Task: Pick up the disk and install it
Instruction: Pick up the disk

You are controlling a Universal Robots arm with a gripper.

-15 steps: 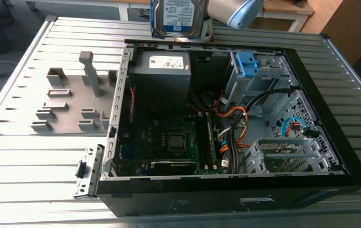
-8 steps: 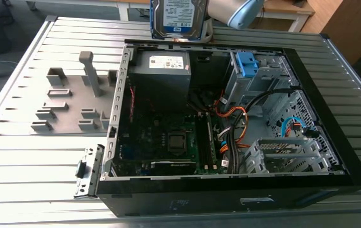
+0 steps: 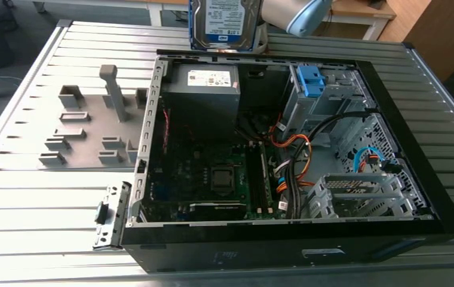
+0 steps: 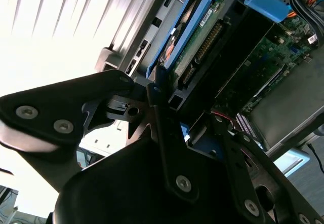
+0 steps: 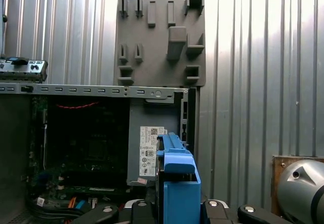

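The disk [image 3: 223, 23], a silver drive with a white-and-blue label in a blue caddy, hangs upright in the air above the far edge of the open computer case [image 3: 442, 197]. The arm [image 3: 295, 15] reaches in from the exterior view's right behind it. In the second wrist view my gripper [image 4: 190, 127] is shut on the disk [image 4: 202, 36], a black finger [image 4: 158, 107] pressing against the blue caddy. The first wrist view shows the caddy [image 5: 177, 183] edge-on, rising from between the fingers [image 5: 217, 209], above the case interior.
Inside the case sit a grey power-supply box [image 3: 203, 89], the motherboard [image 3: 211, 173], orange and black cables [image 3: 291, 161] and a drive bay with a bare blue bracket [image 3: 310, 81]. A grey fixture plate with pegs [image 3: 91, 125] lies on the slatted metal table [image 3: 36, 197].
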